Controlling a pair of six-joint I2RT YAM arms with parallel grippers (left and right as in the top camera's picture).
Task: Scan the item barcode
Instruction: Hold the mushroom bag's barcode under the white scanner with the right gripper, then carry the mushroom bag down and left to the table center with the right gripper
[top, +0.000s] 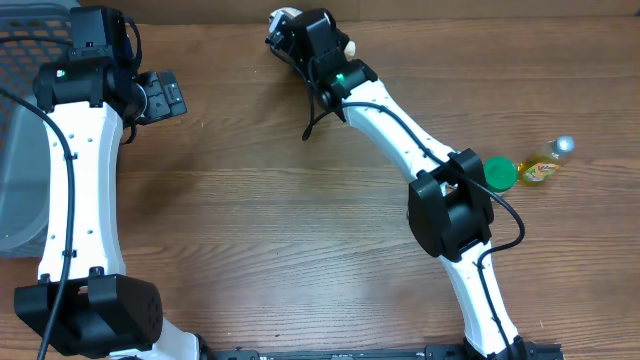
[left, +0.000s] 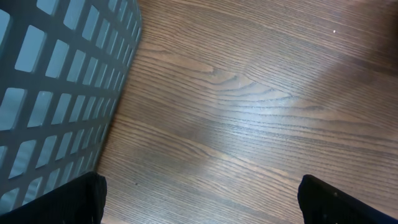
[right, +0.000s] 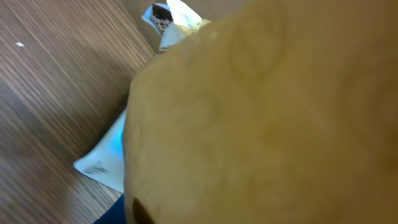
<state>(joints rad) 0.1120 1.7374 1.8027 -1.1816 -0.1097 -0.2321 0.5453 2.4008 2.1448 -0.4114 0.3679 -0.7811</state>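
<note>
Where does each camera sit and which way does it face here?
Overhead: above the table, facing down; left arm, right arm, basket, bottle.
Left wrist: faces down at wood beside the basket; left gripper open, fingertips at the bottom corners.
Right wrist: close on a blurred tan object in front of a white packet; no fingers visible.
Shared: overhead and left wrist both show the basket.

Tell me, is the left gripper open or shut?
Open. The left gripper shows fingertips far apart, at the wrist view's bottom corners, only table between them.
</note>
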